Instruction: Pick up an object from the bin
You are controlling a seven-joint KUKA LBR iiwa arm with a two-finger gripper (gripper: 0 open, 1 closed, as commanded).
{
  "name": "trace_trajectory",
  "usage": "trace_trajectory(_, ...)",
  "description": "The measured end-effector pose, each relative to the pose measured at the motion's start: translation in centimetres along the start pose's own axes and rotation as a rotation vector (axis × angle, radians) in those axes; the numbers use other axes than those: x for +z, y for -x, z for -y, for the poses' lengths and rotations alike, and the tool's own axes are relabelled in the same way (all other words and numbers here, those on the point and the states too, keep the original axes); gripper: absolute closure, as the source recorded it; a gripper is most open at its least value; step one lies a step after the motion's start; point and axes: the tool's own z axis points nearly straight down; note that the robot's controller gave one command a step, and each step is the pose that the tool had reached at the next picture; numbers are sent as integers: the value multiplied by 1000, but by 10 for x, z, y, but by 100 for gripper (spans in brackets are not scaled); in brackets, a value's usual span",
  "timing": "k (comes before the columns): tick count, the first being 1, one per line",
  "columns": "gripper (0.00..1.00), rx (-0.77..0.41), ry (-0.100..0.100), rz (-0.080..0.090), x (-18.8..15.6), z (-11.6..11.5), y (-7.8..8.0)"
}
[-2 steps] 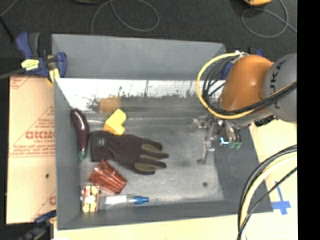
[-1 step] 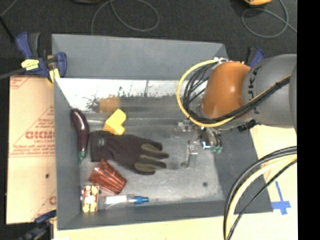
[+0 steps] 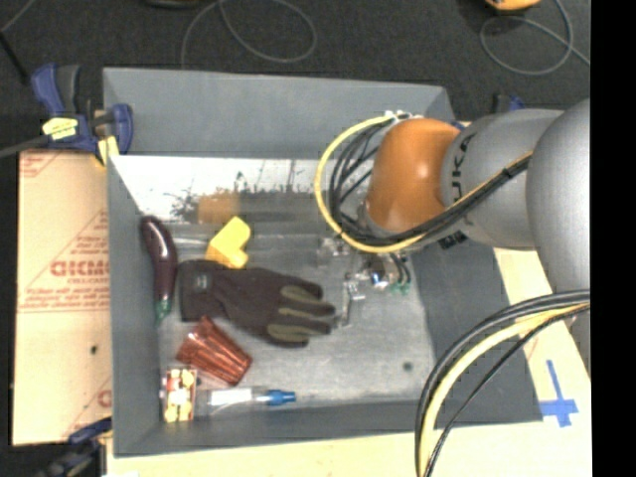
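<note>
The gripper (image 3: 356,288) hangs low in the grey metal bin (image 3: 402,361), right of centre beneath the arm's orange wrist cover. Its tip sits just beside the olive-tipped end of a dark brown fabric glove (image 3: 248,299) lying flat across the middle of the floor. Whether the gripper is spread or closed I cannot tell, because the wrist and cables hide too much of it, and nothing can be seen clamped in it. The glove is the nearest candidate, so the step in hand is, I judge, settling onto it for a grasp. To do that well, come down on the cloth itself rather than the bare floor beside it and pinch a fold near that end — limp fabric sags and may slip from a shallow bite. Lift straight up: the yellow plastic block (image 3: 230,242) lies just beside the glove's upper edge and the coppery ribbed piece (image 3: 214,356) against its lower edge, so a sideways drag could carry either along.
</note>
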Motion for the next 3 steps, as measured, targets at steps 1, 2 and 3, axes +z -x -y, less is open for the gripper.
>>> trace_trajectory(1,0,-30,-2,1,8,-6,1)
trace_trajectory(2,100,173,0,0,4,-102,-12)
trace_trajectory(3,100,173,-1,0,4,-102,-12)
